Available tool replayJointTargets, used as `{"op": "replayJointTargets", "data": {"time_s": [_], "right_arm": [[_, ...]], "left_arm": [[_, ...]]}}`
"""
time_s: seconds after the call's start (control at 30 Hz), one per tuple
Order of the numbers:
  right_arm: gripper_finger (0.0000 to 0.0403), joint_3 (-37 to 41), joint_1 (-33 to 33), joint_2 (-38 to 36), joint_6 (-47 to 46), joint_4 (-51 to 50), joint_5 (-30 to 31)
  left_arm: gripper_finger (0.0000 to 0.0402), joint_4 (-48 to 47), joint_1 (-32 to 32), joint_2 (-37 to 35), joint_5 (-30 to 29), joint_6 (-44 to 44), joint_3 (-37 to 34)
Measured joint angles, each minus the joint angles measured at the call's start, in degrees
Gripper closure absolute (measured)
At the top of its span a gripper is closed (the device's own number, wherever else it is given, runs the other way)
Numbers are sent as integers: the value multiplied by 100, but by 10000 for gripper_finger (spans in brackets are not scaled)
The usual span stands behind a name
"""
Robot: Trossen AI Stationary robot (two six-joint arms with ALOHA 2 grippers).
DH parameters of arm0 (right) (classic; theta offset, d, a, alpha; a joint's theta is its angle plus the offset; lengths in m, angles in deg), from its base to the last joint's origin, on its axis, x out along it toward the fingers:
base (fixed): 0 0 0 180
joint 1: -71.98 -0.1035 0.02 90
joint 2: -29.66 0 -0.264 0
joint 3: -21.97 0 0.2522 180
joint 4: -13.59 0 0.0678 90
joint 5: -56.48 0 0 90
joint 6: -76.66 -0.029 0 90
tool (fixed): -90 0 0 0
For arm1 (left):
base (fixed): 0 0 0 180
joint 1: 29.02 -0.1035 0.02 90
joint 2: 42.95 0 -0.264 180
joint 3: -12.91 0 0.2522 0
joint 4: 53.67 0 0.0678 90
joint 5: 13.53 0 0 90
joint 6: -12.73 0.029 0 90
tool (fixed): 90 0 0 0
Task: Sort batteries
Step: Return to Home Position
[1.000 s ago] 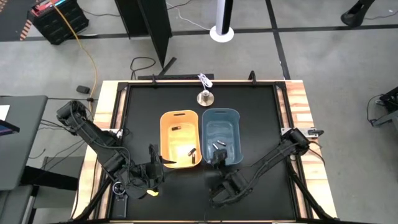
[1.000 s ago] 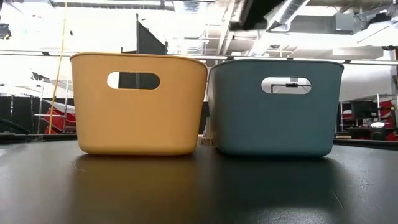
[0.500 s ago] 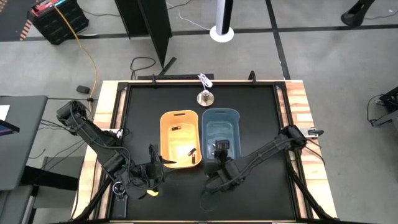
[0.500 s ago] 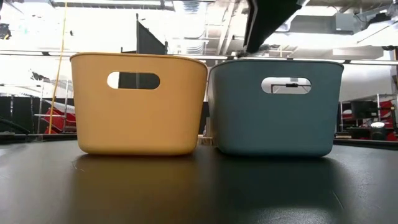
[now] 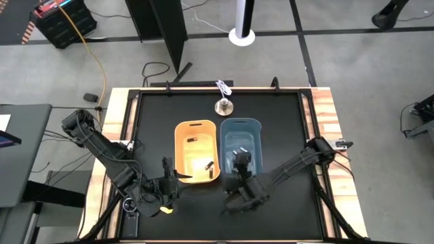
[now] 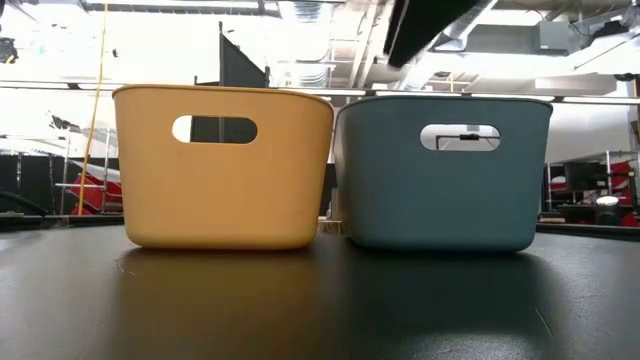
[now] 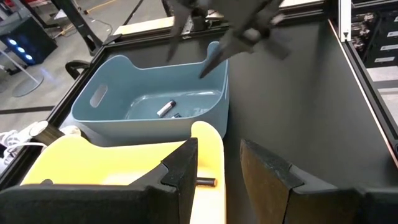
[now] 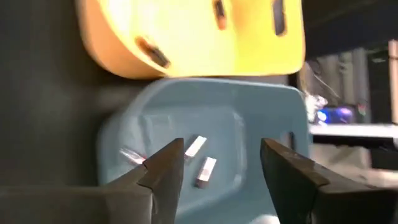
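Over blue bin (image 5: 241,123): right end effector (image 8: 222,149) spread, empty | silver batteries (image 8: 205,171) lay on bin floor | dark batteries (image 5: 210,169) in yellow bin (image 5: 196,124) | left end effector (image 7: 217,149) spread, parked beside yellow bin, clear of traffic | sorting judged done; only homing left

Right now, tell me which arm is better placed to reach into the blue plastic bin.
Right. The right pincer hangs open directly above the blue plastic bin holding silver batteries; the left pincer sits beside the yellow plastic bin's near corner.
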Motion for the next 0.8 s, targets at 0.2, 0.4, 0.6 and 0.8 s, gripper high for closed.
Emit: {"op": "replayJointTargets", "data": {"time_s": [0.2,0.4,0.6,0.8], "right_arm": [[205,1,-439,-420,388,937,33],[310,0,-762,-836,1091,1767,-6],[391,280,-729,-1273,2070,3081,-135],[400,1690,-91,-2091,3792,6418,-1949]], "left_arm": [[286,217,0,0,-129,99,0],[324,847,0,-1,-73,825,2],[395,1952,-65,-2,289,2147,2],[401,2711,-775,-129,1585,3123,11]]}}
